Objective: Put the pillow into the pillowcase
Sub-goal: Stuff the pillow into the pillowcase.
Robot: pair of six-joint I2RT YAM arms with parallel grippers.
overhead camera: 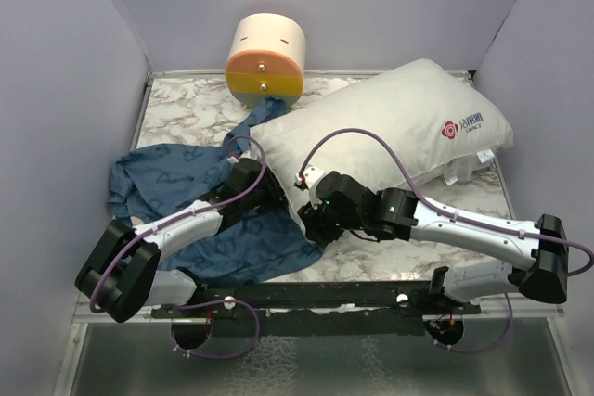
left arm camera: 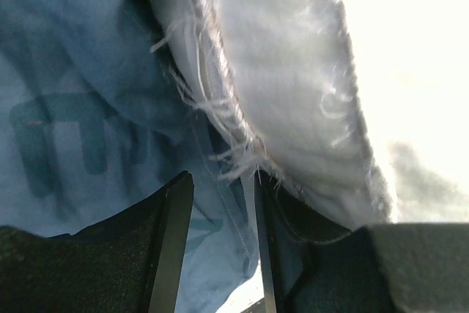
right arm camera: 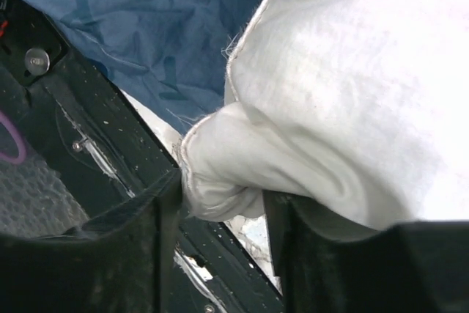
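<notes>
The white pillow (overhead camera: 390, 122) lies on the marble bench (overhead camera: 186, 104), its near corner bunched and pinched in the right tool (right arm camera: 220, 196). The blue pillowcase (overhead camera: 176, 178) lies crumpled against its left side. Its cloth passes between the jaws of the left tool (left arm camera: 220, 207), but I cannot tell whether they clamp it.

Large plump white rectangular fabric pillow (overhead camera: 390, 122), far right on the marble-patterned worktop (overhead camera: 186, 104): red round logo (overhead camera: 449, 128) printed near its right end. A short line of small characters (overhead camera: 475, 125) sits just right of the logo, too small to read. White tags (overhead camera: 464, 171) at the same end, print not legible.

Blue cloth pillowcase (overhead camera: 176, 178), left: letter-like shapes scattered over the fabric. Left wrist view: one big blocky darker-blue shape (left arm camera: 62, 141), broken by folds; which letter cannot be told.

No word or number readable anywhere.
</notes>
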